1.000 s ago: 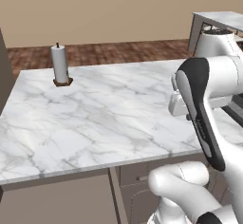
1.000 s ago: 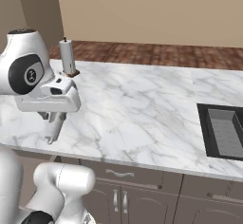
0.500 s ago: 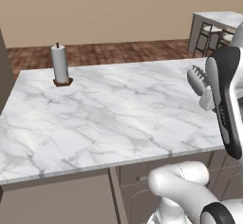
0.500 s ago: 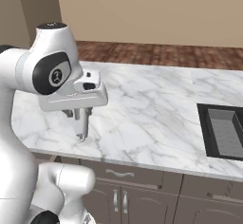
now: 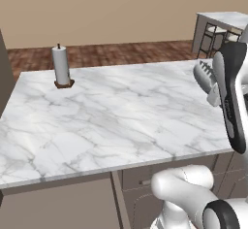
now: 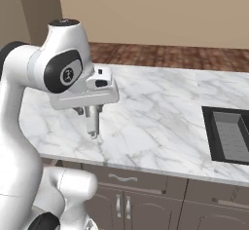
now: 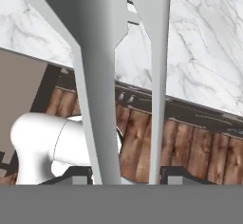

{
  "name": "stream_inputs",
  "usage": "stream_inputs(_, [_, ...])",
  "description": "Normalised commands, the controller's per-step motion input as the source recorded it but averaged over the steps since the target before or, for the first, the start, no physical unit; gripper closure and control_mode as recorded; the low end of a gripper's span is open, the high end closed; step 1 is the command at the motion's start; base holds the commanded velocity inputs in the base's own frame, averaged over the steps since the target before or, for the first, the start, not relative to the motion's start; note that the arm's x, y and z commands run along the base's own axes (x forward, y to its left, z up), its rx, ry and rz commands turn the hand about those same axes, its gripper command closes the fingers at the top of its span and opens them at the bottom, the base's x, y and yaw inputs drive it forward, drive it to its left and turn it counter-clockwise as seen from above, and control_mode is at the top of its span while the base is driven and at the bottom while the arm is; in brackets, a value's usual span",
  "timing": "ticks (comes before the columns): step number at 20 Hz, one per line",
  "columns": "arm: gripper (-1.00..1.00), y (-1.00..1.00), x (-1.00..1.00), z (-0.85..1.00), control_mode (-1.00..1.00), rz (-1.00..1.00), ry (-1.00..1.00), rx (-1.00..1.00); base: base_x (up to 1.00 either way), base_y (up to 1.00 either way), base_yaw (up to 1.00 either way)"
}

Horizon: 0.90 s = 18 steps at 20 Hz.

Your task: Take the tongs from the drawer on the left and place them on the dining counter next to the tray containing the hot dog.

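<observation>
My gripper [image 6: 90,111] is shut on the tongs [image 6: 93,125], slim silvery-grey metal that hangs down from the fingers over the front part of a marble worktop [image 6: 160,117]. The left base view shows the scalloped tips of the tongs [image 5: 205,74] poking out beside the arm at the right edge. In the hand view the two long arms of the tongs [image 7: 102,76] run up from between my gripper's fingertips [image 7: 127,173]. The dining counter [image 5: 224,17] with its stools [image 5: 213,32] stands far off at the upper right. The tray and the hot dog are out of view.
A paper towel roll [image 5: 61,66] stands at the worktop's far left corner. A dark sink [image 6: 228,134] is sunk into the worktop on the right. Below the front edge are dark cabinet fronts and a shut drawer front [image 6: 119,178]. Wooden floor lies beyond.
The arm has swung to the right and risen, carrying the tongs with it. The grip on the tongs is unchanged and the base has stayed put.
</observation>
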Motion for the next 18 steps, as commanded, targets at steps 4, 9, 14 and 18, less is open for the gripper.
stream_inputs(4, [1.0, -0.14, 0.34, 0.0, -1.0, 0.0, -0.05, 0.0, 0.0, 0.0, 0.0])
stream_inputs(9, [1.0, -0.19, 0.32, 0.0, -1.0, 0.0, -0.04, 0.0, 0.0, 0.0, 0.0])
stream_inputs(14, [1.0, -0.17, 0.24, 0.0, -1.0, 0.0, -0.03, 0.0, 0.0, 0.0, 0.0])
stream_inputs(18, [1.0, -0.13, 0.25, 0.0, -1.0, 0.0, -0.01, 0.0, 0.0, 0.0, 0.0])
